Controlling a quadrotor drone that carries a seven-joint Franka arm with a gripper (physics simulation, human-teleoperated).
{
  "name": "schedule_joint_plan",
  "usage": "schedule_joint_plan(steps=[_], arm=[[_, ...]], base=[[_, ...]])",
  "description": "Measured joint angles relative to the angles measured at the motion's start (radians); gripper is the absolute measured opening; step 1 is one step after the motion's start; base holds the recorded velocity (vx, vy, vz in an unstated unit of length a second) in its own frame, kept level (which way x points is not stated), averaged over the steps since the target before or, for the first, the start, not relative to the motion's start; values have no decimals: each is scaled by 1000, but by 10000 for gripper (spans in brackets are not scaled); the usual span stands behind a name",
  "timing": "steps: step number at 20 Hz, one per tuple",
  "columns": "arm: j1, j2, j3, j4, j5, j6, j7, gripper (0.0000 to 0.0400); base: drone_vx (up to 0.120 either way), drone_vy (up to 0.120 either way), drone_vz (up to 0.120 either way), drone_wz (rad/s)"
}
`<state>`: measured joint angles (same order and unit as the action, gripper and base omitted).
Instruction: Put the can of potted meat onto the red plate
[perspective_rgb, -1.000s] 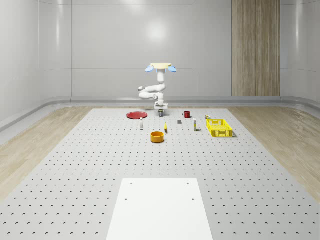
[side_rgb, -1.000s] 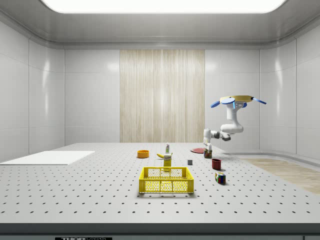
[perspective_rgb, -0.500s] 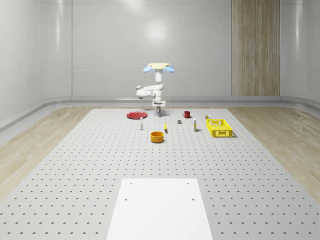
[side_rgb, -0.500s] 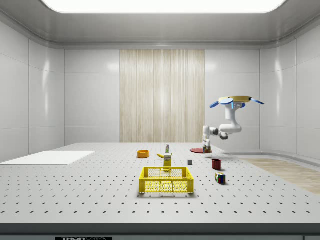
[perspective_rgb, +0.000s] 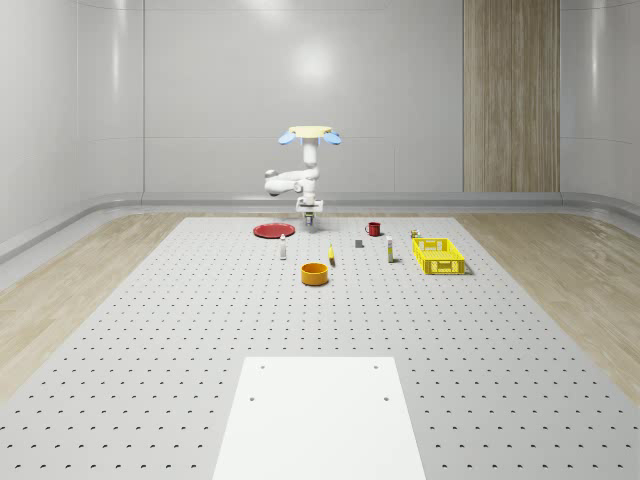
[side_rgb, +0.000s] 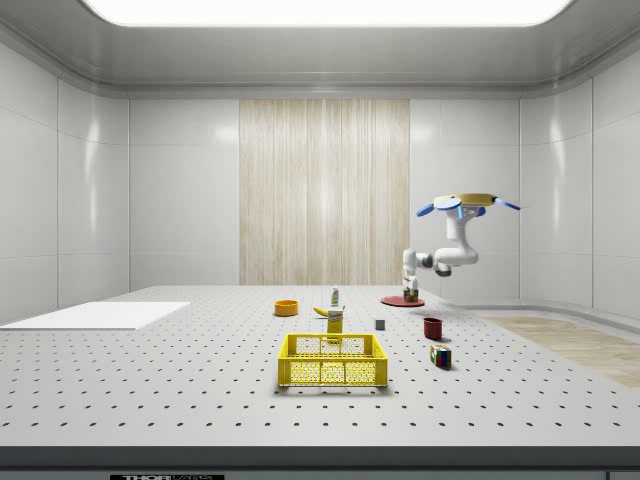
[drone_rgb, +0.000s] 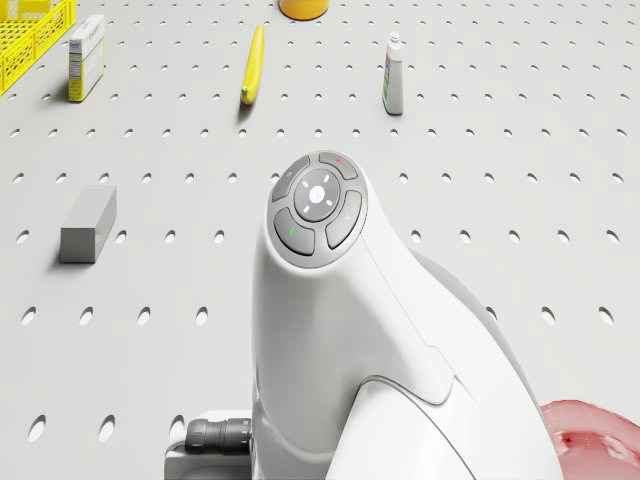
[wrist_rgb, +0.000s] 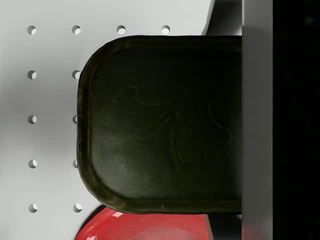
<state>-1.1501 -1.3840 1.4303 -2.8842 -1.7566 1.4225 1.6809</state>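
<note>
Can of potted meat (wrist_rgb: 160, 125), pinched in the end effector (side_rgb: 408, 291), hangs in mid-air beside the red plate's (perspective_rgb: 272, 231) rim, upper centre of the whole-scene view. The drone (perspective_rgb: 311, 133) hovers above. Released here, it would likely miss onto the surface (perspective_rgb: 320, 320).

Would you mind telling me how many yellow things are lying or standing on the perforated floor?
2: a yellow plastic crate at the whole-scene view's right and a yellow banana between the orange bowl and the hovering drone. Smaller ones may be hidden.
</note>
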Motion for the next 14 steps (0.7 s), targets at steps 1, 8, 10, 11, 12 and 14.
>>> schedule_joint_plan(steps=[1,8,10,11,12,14], arm=[[-1,-3,1,0,2,3,1,284],[-4,-26,7,1,13,23,4,284],[-5,-32,8,1,16,29,5,284],[-6,-35,9,1,17,32,5,284],[-6,-38,9,1,19,35,6,284],[-7,-44,10,1,21,40,7,284]], base=[[0,-120,0,0],[0,-120,0,0],[0,-120,0,0],[0,-120,0,0],[0,-120,0,0],[0,-120,0,0]])
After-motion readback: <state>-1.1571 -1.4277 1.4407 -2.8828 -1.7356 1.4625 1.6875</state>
